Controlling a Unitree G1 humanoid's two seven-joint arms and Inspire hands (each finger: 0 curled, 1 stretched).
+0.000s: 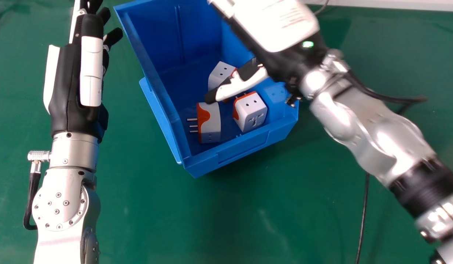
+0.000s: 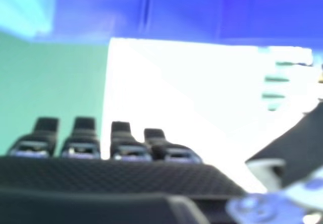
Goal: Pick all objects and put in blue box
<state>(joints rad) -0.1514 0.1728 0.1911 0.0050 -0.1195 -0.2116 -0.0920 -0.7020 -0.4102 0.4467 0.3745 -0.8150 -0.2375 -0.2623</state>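
Observation:
My right hand (image 1: 274,40) is above the right part of the blue box (image 1: 239,148), open, its thumb reaching down over the adapters. In the right hand view the fingertips of my right hand (image 2: 83,143) are straight, before a large bright white shape (image 2: 176,90) that I cannot identify. Inside the box, a white and orange adapter (image 1: 210,126) has its pins facing left. Another adapter (image 1: 251,113) sits to its right, and a third (image 1: 218,75) lies farther back, partly behind the thumb. My left hand (image 1: 67,88) is open, left of the box.
The box stands on a green table (image 1: 146,216), its raised left rim (image 1: 149,79) near my left hand. A black cable (image 1: 364,216) runs over the table at the right, passing under my right forearm. A pale edge (image 1: 406,4) borders the table at the back.

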